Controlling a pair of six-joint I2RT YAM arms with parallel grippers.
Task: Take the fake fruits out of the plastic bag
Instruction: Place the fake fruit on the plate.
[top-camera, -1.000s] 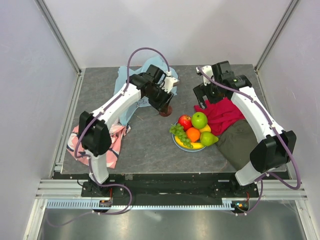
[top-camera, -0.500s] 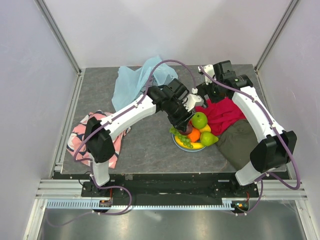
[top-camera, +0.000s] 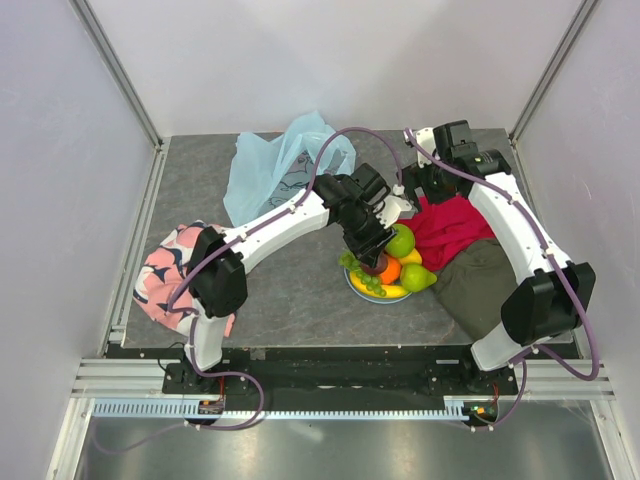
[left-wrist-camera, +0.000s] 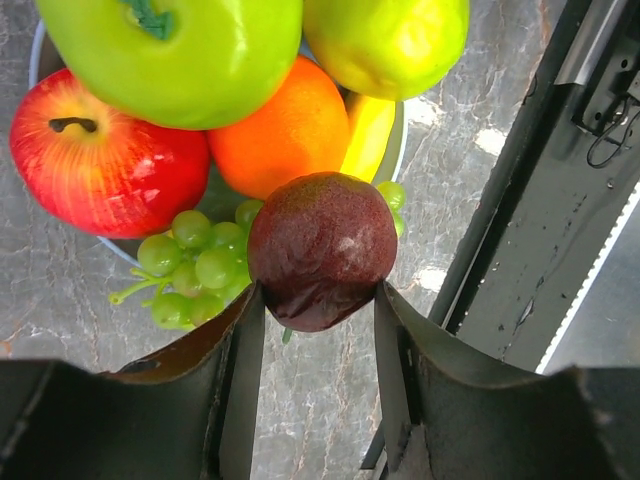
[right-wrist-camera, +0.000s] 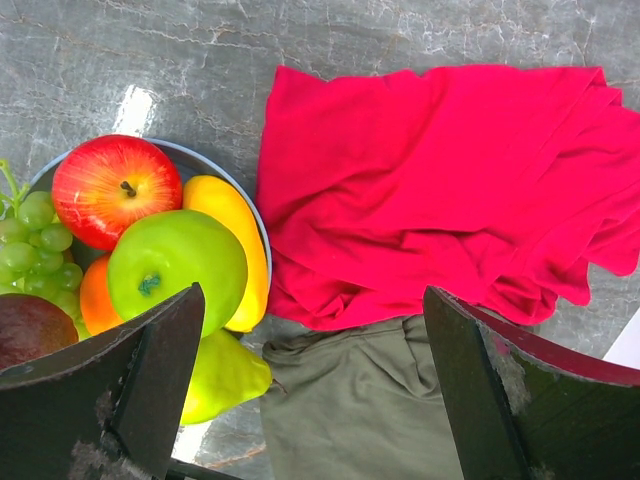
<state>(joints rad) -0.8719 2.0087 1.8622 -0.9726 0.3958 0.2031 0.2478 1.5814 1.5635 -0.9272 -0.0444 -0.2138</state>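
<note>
Left gripper (left-wrist-camera: 318, 300) clamping plum (left-wrist-camera: 320, 240) just above crowded plate (right-wrist-camera: 205, 158), grapes (left-wrist-camera: 195, 265), orange (left-wrist-camera: 280, 125) and red apple (left-wrist-camera: 100, 165) right beneath, right gripper (right-wrist-camera: 310, 310) wide, holding nothing, over red cloth (right-wrist-camera: 430, 180), bag (top-camera: 270, 165) slack at far left of surface (top-camera: 290, 290)

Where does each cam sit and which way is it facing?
Top: fixed above the near edge, looking down at the table; left arm and right arm show whole.
Left wrist: on the left arm, looking down past the left claw, shut on the plum, to the plate.
Right wrist: on the right arm, looking down through the open right claw at the red cloth.
Shared: both wrist views catch the plate, fruit and plum.
</note>
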